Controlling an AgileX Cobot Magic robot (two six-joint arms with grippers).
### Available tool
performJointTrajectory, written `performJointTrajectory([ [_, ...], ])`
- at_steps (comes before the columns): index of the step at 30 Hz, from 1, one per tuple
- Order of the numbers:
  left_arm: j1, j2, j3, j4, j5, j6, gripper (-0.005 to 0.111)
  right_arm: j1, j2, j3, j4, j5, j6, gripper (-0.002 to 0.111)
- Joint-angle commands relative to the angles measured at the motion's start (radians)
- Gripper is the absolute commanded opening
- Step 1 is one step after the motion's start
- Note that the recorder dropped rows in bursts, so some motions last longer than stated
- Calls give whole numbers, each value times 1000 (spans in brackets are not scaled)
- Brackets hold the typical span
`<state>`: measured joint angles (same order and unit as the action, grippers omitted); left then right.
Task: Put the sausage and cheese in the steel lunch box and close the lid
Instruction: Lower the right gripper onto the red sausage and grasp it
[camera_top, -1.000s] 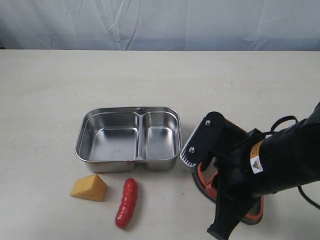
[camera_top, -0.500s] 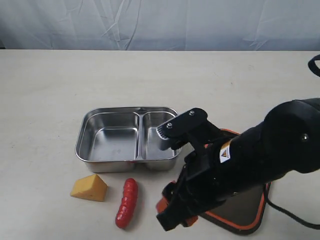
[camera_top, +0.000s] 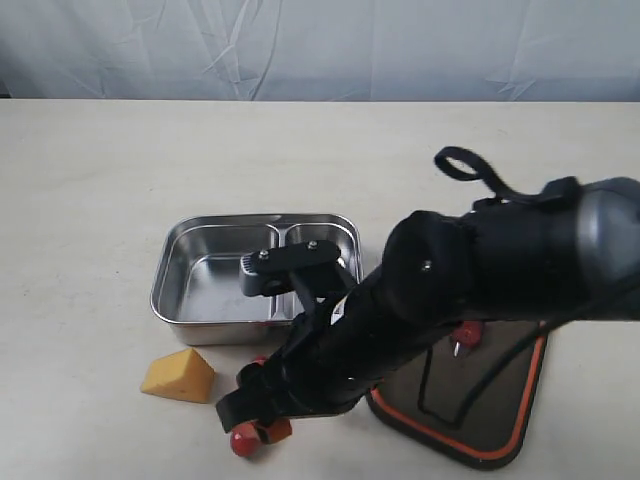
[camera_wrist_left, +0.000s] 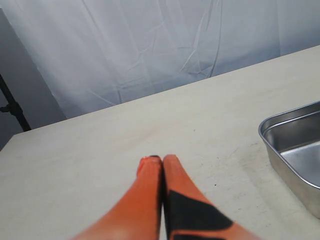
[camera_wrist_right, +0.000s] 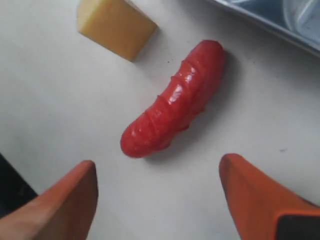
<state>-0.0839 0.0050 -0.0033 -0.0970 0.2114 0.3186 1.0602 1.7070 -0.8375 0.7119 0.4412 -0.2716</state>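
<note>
under the right arm (camera_top: 470, 270) the sausage (camera_wrist_right: 172, 102) lies mostly hidden — right gripper (camera_wrist_right: 157, 165) spread wide above it, left gripper (camera_wrist_left: 161, 160) closed.

Glossy ridged sausage (camera_wrist_right: 175, 100), matt cheese (camera_wrist_right: 115, 25), shiny steel lunch box (camera_top: 172, 275), smooth matt table (camera_top: 150, 150).

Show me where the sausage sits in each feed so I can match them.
Exterior: sausage low, left of centre, mostly hidden under the right arm.
Left wrist: not in it.
Right wrist: sausage at picture centre.
Shared landmark: steel lunch box, seen in all three.
</note>
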Motion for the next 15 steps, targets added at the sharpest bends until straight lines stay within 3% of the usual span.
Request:
performJointTrajectory([
  [1,-8,-5,3,-5,-10,-3,0,0,98,-62,23,-14,60,68],
  [11,-8,-5,3,-5,-10,-3,0,0,214,-150,15,-25,149,68],
  [15,-8,-5,3,-5,-8,-3,0,0,240,-156,15,-10,179,60],
])
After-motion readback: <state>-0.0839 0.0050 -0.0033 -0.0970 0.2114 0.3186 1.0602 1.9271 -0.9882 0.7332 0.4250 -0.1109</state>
